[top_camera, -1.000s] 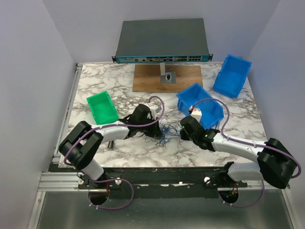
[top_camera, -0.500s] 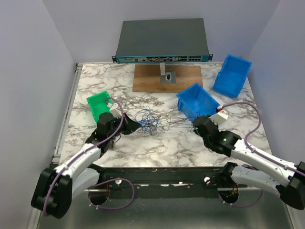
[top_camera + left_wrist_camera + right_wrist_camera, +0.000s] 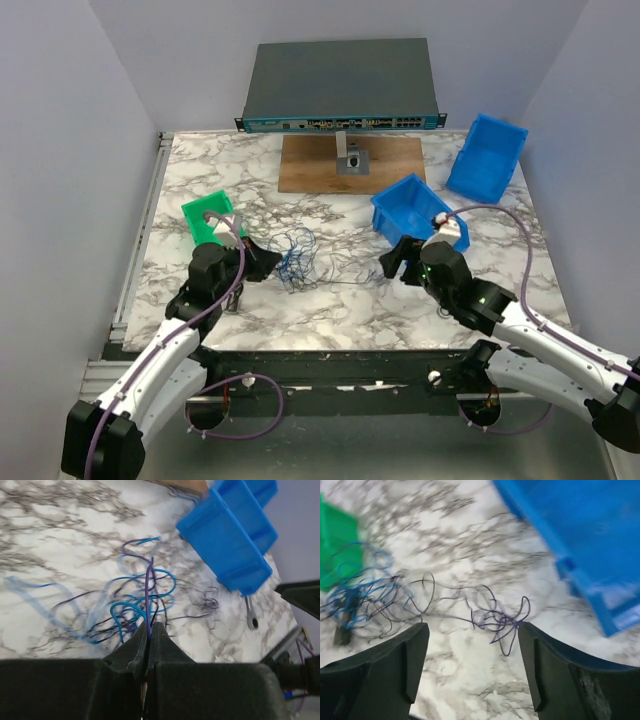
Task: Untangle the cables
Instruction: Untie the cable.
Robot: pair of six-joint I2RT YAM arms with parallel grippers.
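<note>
The cables (image 3: 296, 258) are a loose tangle of thin blue and dark wires on the marble table, with one thin strand trailing right toward my right gripper. My left gripper (image 3: 270, 262) sits just left of the tangle, shut on a purple strand of the cables (image 3: 145, 592) that rises from between its fingertips (image 3: 156, 630). My right gripper (image 3: 392, 262) is open at the strand's right end. In the right wrist view, small purple loops of the cables (image 3: 497, 616) lie on the table just beyond the spread right gripper (image 3: 471, 628), untouched.
A green bin (image 3: 203, 213) stands behind the left gripper. A blue bin (image 3: 410, 205) is just behind the right gripper, and another (image 3: 487, 157) at the back right. A wooden board (image 3: 320, 165) and a network switch (image 3: 340, 85) are at the back. A small metal tool (image 3: 251, 616) lies beside the blue bin.
Both arms rose higher above the table, the left one also moving left. The right gripper has now opened and dropped its strand. The left gripper kept its hold and dragged the bundle left.
</note>
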